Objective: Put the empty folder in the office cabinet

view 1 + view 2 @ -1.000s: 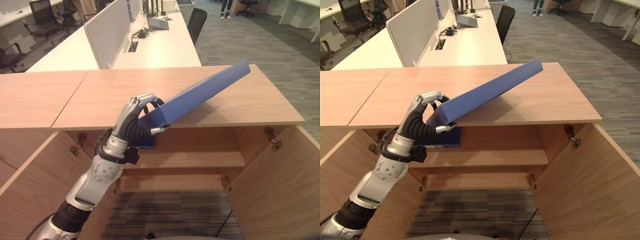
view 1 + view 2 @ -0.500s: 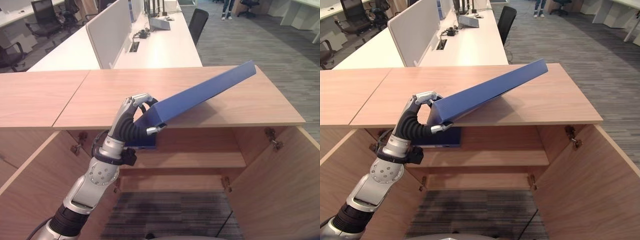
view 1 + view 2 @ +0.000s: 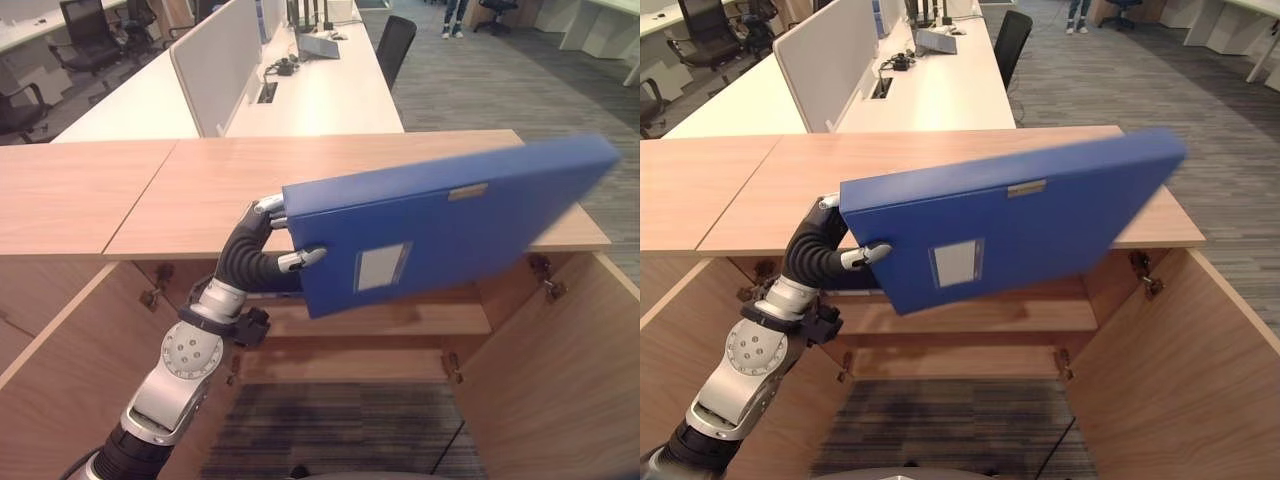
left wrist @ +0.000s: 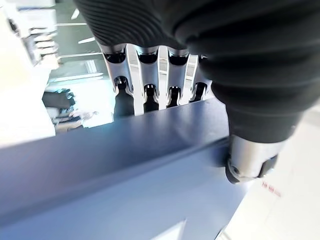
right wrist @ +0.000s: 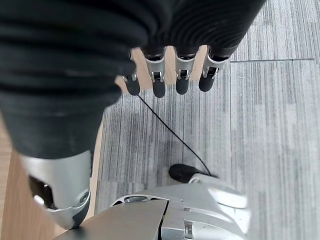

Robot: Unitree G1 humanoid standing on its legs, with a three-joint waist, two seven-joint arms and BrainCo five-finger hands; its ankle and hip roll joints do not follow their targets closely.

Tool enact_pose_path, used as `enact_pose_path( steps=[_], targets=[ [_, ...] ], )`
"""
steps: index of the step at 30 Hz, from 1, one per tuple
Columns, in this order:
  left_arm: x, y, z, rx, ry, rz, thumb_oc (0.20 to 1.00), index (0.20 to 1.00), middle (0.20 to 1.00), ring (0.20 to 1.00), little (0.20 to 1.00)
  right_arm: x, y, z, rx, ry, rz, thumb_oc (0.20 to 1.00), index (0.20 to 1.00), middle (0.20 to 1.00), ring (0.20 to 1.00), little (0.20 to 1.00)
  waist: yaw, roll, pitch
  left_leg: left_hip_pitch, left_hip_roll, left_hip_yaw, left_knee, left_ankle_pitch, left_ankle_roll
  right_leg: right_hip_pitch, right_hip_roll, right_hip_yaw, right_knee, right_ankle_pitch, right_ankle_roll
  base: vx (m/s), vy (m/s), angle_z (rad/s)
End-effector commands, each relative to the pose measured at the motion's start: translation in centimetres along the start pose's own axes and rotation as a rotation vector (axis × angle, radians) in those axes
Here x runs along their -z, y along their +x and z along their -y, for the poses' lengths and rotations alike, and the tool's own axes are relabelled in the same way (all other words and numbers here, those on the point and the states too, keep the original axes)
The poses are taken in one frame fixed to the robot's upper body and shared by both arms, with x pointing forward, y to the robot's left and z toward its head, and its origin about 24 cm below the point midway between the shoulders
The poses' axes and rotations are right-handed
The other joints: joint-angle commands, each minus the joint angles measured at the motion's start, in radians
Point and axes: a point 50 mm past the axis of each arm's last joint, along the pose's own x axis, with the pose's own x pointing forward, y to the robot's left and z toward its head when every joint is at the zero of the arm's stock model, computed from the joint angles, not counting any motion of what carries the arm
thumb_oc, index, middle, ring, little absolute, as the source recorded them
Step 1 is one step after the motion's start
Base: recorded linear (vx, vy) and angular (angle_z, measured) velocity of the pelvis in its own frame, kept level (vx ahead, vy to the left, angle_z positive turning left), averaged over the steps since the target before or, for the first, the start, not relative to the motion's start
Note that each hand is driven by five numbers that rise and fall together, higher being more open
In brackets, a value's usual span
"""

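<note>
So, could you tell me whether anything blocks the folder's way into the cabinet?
Nothing visible does. The left hand holds the folder by its corner in front of the cabinet, whose doors stand open. A second blue folder sits at the shelf's left; the rest of the shelf looks free.

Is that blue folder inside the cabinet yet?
No. The left hand holds the blue folder in the air, before the cabinet.
</note>
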Motion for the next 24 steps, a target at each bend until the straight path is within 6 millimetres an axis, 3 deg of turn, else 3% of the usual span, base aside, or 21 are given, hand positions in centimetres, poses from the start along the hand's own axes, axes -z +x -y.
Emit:
enact_pose_path(
  steps=[1, 24],
  targets=[
    [-3.2, 0.9, -0.9, -0.052, -0.054, 0.181, 0.2, 0.2, 0.2, 0.2, 0.2, -1.3, 0.0, -2.4, -0.08, -0.04, 0.005, 1.0, 1.0, 1.0, 1.0, 1.0, 0.003, -0.05, -0.002, 0.042, -0.023, -0.029, 0.003, -0.128, 0.006, -0.01, -0.017, 0.004, 0.007, -0.021, 0.059, 0.0, 0.0, 0.0],
    [-1.6, 0.3, -0.7, -0.053, -0.099, 0.081, 0.2, 0.2, 0.2, 0.2, 0.2, -1.3, 0.0, -2.5, -0.091, -0.036, 0.008, 1.0, 1.0, 1.0, 1.0, 1.0, 0.005, -0.049, 0.002, 0.045, -0.023, -0.033, 0.003, -0.128, 0.007, -0.005, -0.016, 0.006, 0.007, -0.025, 0.058, 0.0, 0.0, 0.0]
  ],
)
